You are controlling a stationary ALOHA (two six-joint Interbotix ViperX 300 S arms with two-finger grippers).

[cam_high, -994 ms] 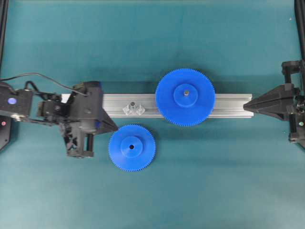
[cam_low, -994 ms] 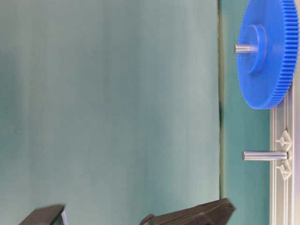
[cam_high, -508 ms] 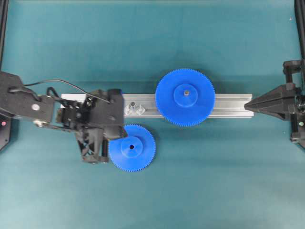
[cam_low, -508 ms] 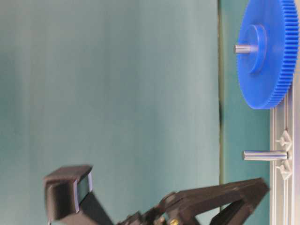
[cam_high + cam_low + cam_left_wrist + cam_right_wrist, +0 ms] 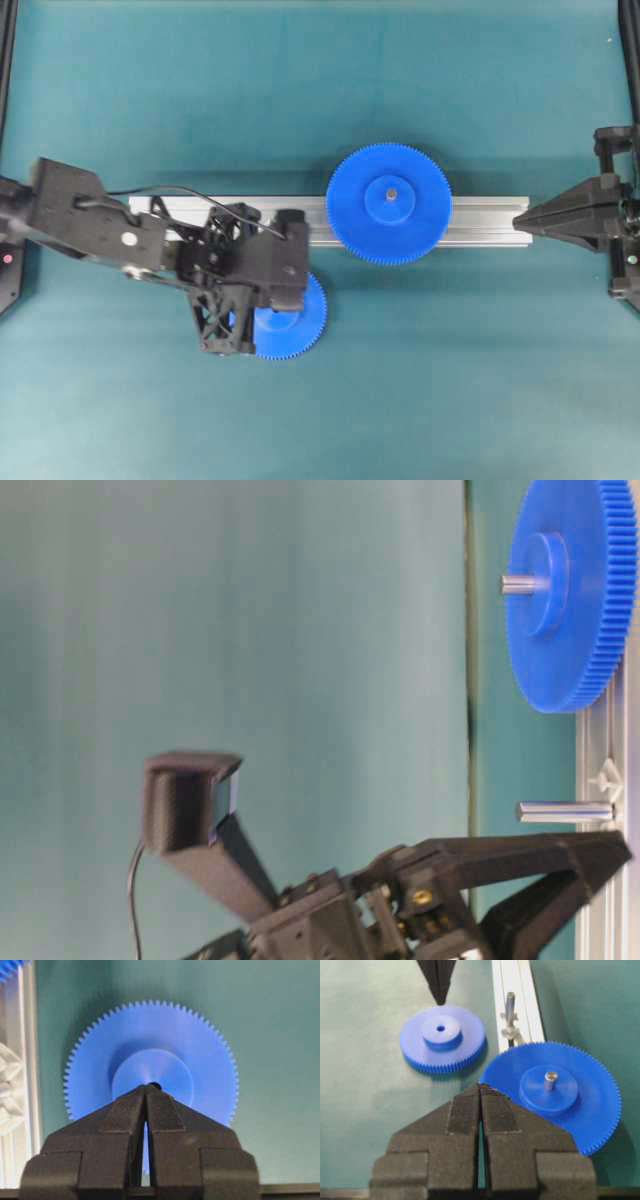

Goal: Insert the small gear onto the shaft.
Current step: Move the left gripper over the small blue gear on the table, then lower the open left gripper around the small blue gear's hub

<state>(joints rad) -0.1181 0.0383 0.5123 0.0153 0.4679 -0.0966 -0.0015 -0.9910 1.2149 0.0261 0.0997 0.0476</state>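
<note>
The small gear (image 5: pixel 200 1045) lies flat on the teal mat, a blue toothed disc with a raised hub and a dark centre hole. My left gripper (image 5: pixel 146 1086) hangs above it, shut and empty, its tip lined up with the hub hole. From the right wrist view the small gear (image 5: pixel 465 1045) sits below that tip (image 5: pixel 439 999), a gap between them. The shaft (image 5: pixel 510 1005) stands bare on the rail beside the gear, also seen as the shaft (image 5: pixel 565 811). In the overhead view the left arm (image 5: pixel 250 275) covers most of the small gear (image 5: pixel 308 322) and hides the shaft. My right gripper (image 5: pixel 517 221) rests shut at the rail's right end.
A larger blue gear (image 5: pixel 388 204) sits on its own pin on the aluminium rail (image 5: pixel 480 220), just right of the shaft. Black frame posts stand at the left and right edges of the table.
My left arm has swung right from the rail's left end and tipped down over the small gear, now covering the shaft from above. Its jaws stayed shut. The right arm has not moved.
</note>
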